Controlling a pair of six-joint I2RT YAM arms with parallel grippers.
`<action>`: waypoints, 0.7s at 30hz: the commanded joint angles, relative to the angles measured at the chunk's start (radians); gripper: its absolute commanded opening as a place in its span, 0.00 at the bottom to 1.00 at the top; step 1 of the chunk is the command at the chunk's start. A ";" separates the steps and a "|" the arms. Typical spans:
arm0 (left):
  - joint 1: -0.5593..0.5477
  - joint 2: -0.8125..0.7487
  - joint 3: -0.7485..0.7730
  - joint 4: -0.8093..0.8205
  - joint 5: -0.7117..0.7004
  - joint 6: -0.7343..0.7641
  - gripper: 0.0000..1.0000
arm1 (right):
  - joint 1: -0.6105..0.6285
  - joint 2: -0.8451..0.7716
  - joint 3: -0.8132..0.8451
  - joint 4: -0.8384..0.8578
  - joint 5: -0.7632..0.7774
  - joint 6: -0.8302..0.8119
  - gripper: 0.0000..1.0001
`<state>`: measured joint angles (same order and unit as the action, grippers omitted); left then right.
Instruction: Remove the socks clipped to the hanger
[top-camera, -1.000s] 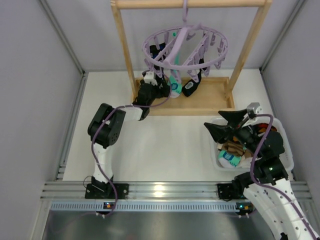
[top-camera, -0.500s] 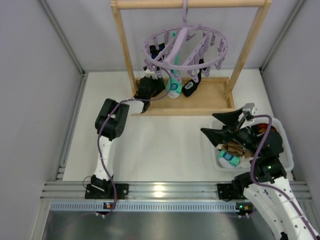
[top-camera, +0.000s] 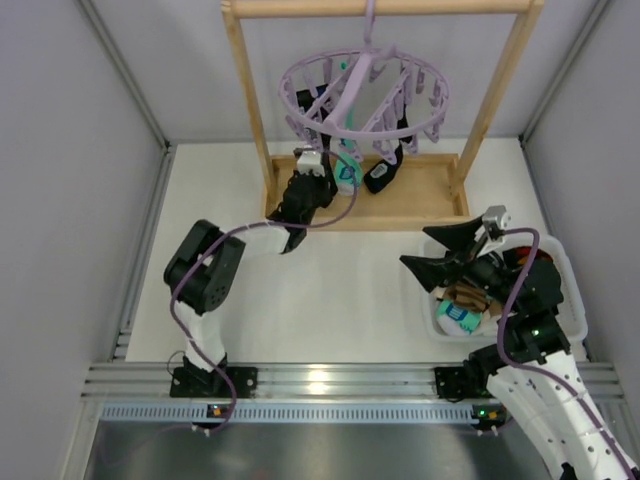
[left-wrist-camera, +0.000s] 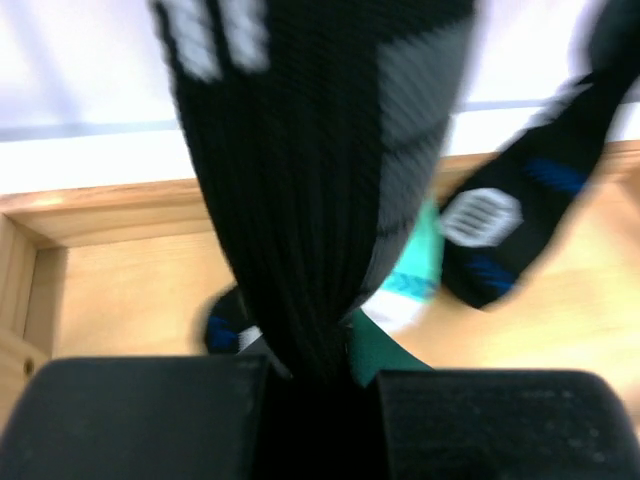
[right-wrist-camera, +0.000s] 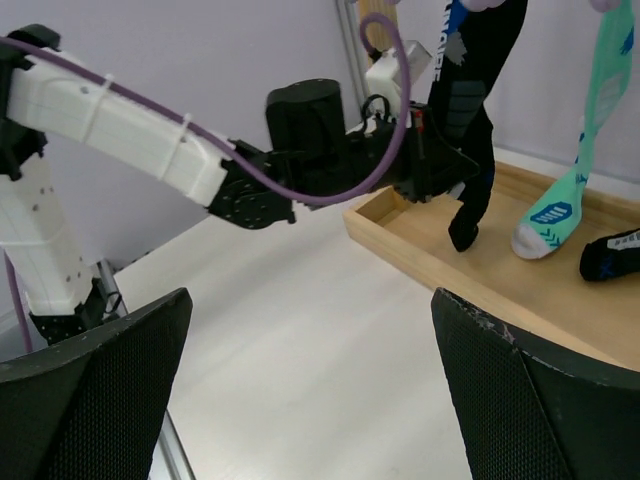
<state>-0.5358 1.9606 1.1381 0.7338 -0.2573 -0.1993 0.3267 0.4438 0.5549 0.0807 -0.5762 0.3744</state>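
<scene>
Here left gripper (left-wrist-camera: 312, 378) pinches black sock (left-wrist-camera: 300, 200) (ribbed knit).

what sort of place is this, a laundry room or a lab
Most likely a robot lab cell, not a home: two arms bolted to a metal rail, bare grey panels around the white table, and a staged hanger with socks on a wooden rack.

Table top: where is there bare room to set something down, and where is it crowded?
The widest bare patch is the tabletop between the left arm, the wooden rack base and the bin. Another strip lies left of that arm. Crowded: under the hanger, where the left end effector grips a black sock, and inside the bin.
</scene>
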 joint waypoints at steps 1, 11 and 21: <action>-0.068 -0.197 -0.092 0.072 -0.157 0.044 0.00 | 0.014 -0.031 0.028 0.007 0.025 -0.032 1.00; -0.283 -0.538 -0.425 0.050 -0.399 0.048 0.00 | 0.014 -0.088 0.086 -0.055 0.064 -0.005 1.00; -0.424 -0.762 -0.636 0.018 -0.450 0.004 0.00 | 0.012 -0.122 0.186 -0.154 0.073 0.003 0.99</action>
<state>-0.9291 1.2636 0.5289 0.7254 -0.6704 -0.1856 0.3267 0.3344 0.6880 -0.0311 -0.5148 0.3695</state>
